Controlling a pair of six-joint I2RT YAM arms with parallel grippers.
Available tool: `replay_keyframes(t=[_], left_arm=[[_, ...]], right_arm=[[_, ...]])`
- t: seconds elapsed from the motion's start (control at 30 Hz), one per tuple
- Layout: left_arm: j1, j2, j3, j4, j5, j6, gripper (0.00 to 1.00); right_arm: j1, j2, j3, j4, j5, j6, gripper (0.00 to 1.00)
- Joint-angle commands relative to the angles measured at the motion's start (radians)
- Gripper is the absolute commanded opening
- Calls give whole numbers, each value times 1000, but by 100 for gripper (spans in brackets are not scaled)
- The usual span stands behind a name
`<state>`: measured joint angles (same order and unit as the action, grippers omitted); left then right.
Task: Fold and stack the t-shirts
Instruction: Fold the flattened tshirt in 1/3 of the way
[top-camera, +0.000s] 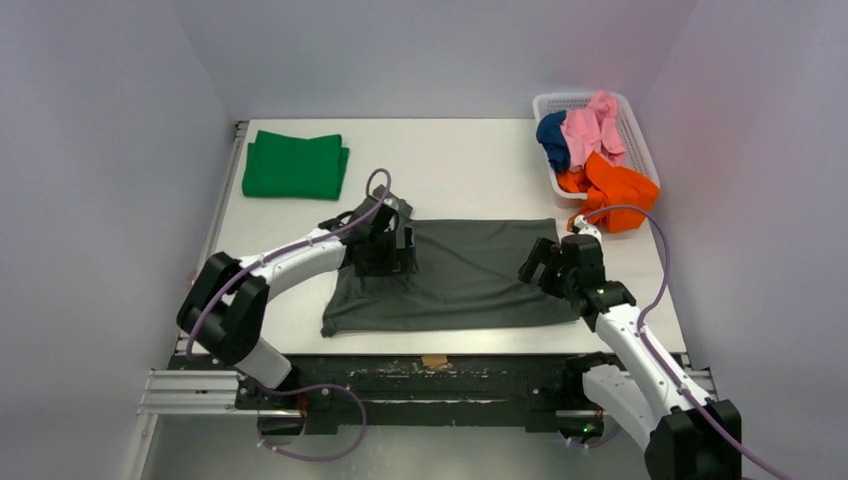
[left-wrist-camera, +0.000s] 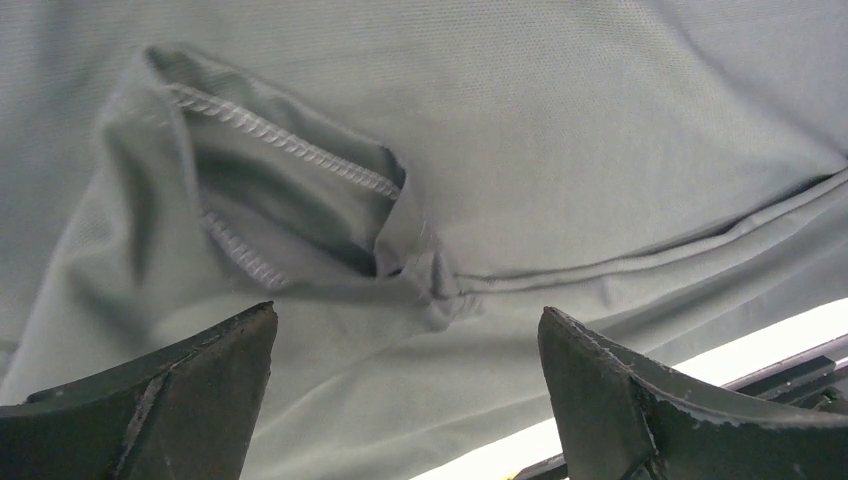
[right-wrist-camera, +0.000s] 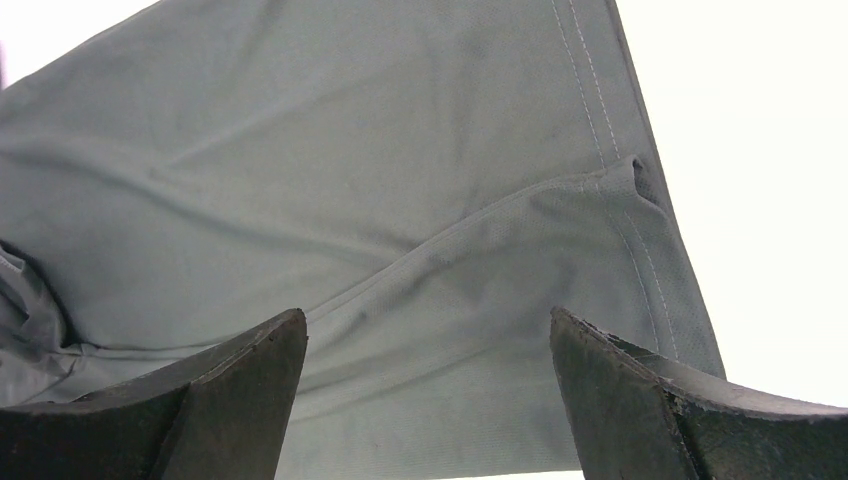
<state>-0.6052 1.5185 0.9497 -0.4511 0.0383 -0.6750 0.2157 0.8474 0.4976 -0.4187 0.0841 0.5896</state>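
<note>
Ok, L gripper (left-wrist-camera: 407, 310) & R gripper (right-wrist-camera: 428, 312) jaws wide, empty, above grey tee (top-camera: 470, 270).

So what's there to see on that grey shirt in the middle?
The grey shirt is dark, thin knit cloth with stitched hems, spread mostly flat on the white table, close to its front edge. Seams and soft creases run across it, and a sleeve lies bunched at its left end. The open left gripper hangs over that sleeve, the open right gripper over the right edge; neither holds it.
</note>
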Motion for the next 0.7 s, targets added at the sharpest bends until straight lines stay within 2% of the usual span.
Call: replay_keyframes(t=[0.0, 0.23, 0.43, 0.53, 0.67], left_arm=[[-1, 124, 93, 117, 110, -18, 100], [1, 319, 366, 31, 68, 32, 100], [8, 349, 505, -100, -72, 99, 100], [51, 352, 569, -148, -156, 129, 100], [160, 440, 723, -229, -143, 161, 100]], right_arm=[[2, 21, 30, 38, 3, -2, 90], [2, 28, 31, 34, 43, 14, 90], [1, 63, 63, 33, 90, 31, 90], [1, 104, 98, 40, 135, 54, 91], [1, 167, 135, 86, 118, 69, 91]])
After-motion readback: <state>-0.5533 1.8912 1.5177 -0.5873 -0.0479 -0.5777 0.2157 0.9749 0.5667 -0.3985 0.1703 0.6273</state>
